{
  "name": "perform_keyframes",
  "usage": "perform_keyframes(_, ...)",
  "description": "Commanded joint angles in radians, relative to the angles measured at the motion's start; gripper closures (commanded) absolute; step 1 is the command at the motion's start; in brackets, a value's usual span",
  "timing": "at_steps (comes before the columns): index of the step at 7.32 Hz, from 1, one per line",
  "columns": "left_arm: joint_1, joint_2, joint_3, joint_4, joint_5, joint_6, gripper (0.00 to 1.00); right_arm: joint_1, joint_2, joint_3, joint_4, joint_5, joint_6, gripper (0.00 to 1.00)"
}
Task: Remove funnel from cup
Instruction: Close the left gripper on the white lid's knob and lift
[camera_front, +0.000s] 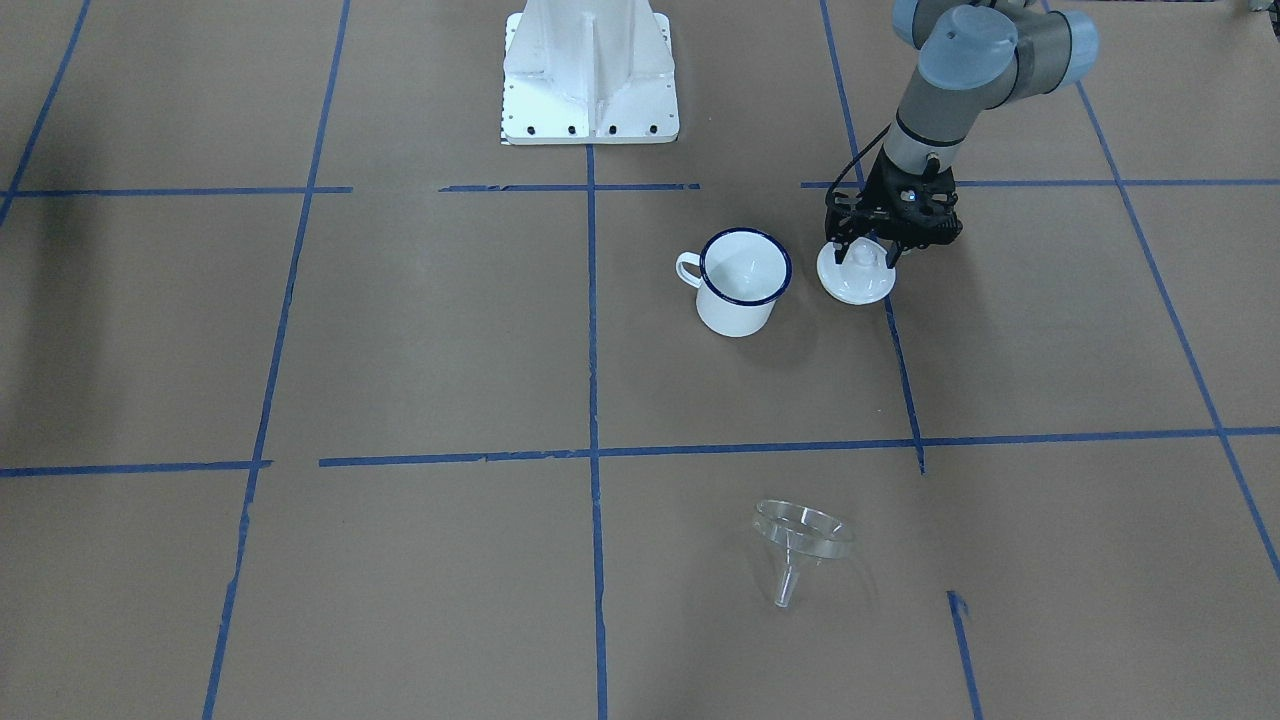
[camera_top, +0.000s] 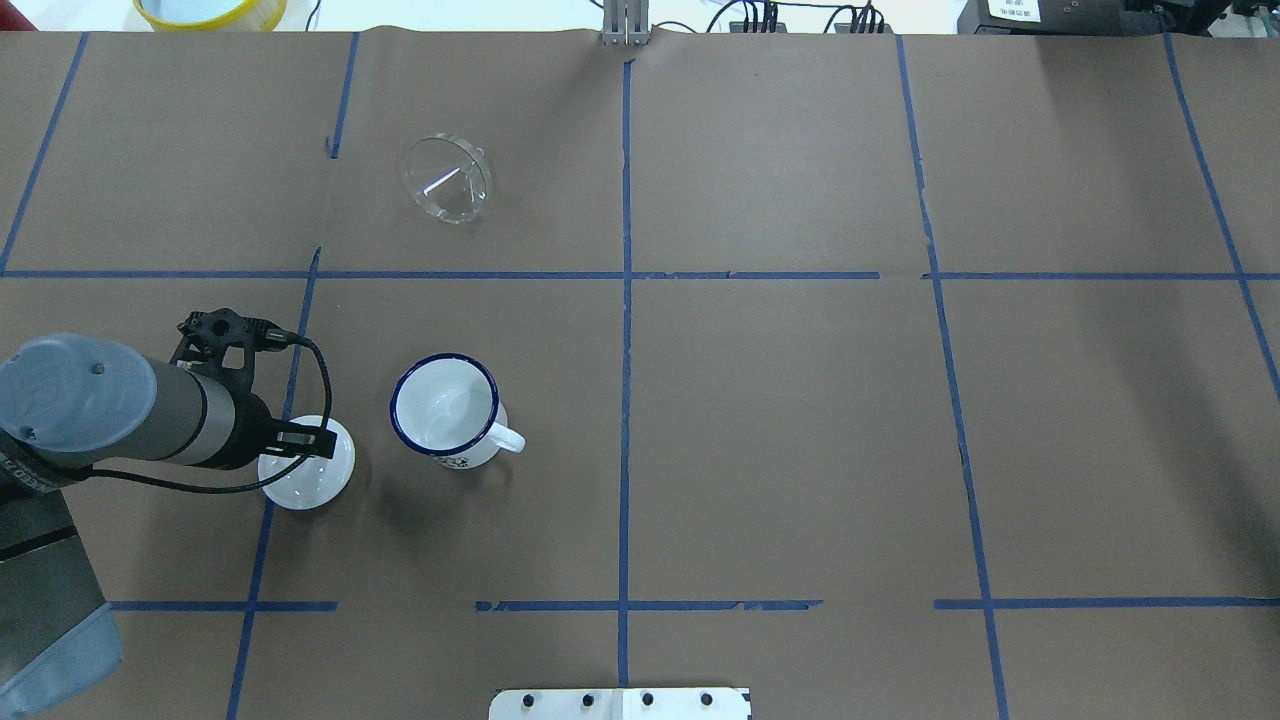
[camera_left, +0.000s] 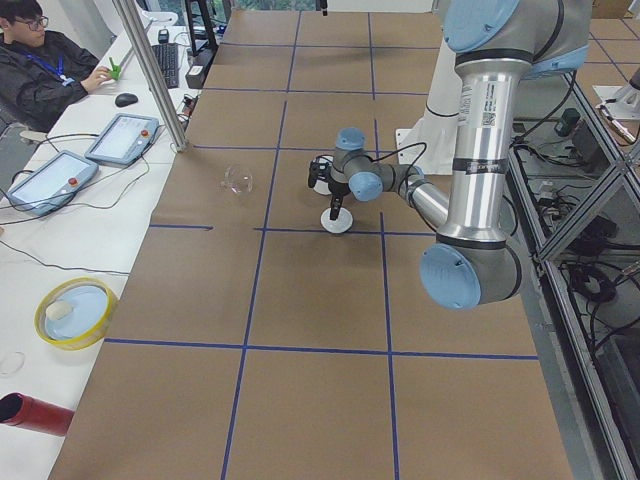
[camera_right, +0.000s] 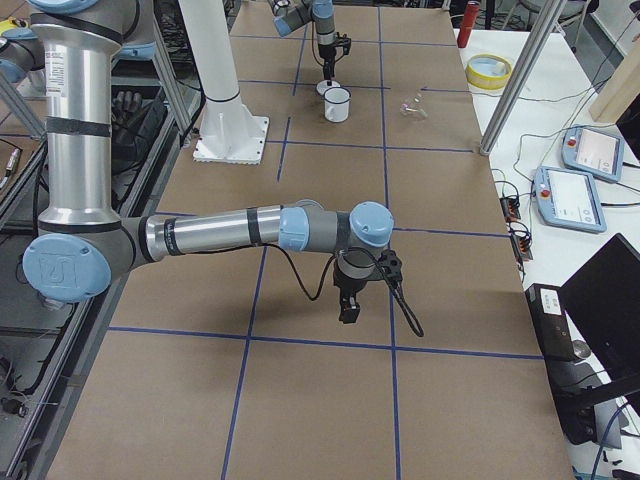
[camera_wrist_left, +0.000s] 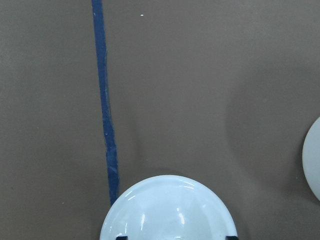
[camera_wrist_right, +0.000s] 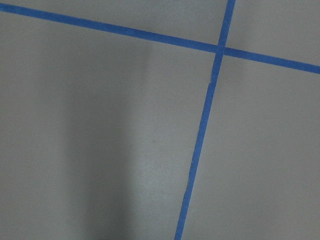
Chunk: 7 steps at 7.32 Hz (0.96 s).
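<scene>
The clear funnel (camera_front: 800, 535) lies on its side on the brown table, far from the cup, on the operators' side; it also shows in the overhead view (camera_top: 447, 178). The white mug with a dark blue rim (camera_front: 740, 285) stands upright with nothing in it (camera_top: 445, 408). My left gripper (camera_front: 862, 252) is open, its fingers astride the knob of a white domed lid (camera_front: 855, 283) that rests on the table beside the mug. The left wrist view shows the lid (camera_wrist_left: 167, 210) with fingertips wide apart. My right gripper (camera_right: 346, 312) hangs over bare table far away; it is open.
The robot's white base (camera_front: 590, 75) stands at the table's robot side. Blue tape lines (camera_top: 625, 300) cross the brown paper. A yellow-rimmed dish (camera_top: 205, 10) sits beyond the far edge. An operator (camera_left: 45, 65) sits at the side desk.
</scene>
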Motion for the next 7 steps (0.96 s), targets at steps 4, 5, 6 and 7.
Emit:
perform_keyframes(4, 0.007, 0.002, 0.000, 0.002, 0.000, -0.002, 0.69, 0.000, 0.000, 0.001, 0.000, 0.000, 0.000, 0.00)
perform_keyframes(5, 0.009, 0.004, 0.000, 0.003, 0.000, -0.002, 0.84, 0.000, 0.000, -0.001, 0.000, 0.000, 0.000, 0.00)
perform_keyframes(6, 0.009, 0.004, -0.002, 0.006, 0.000, -0.002, 0.99, 0.000, 0.001, 0.001, 0.000, 0.000, 0.000, 0.00)
perform_keyframes(7, 0.007, 0.004, -0.009, 0.009, 0.000, -0.002, 1.00, 0.000, 0.000, -0.001, 0.000, 0.000, 0.000, 0.00)
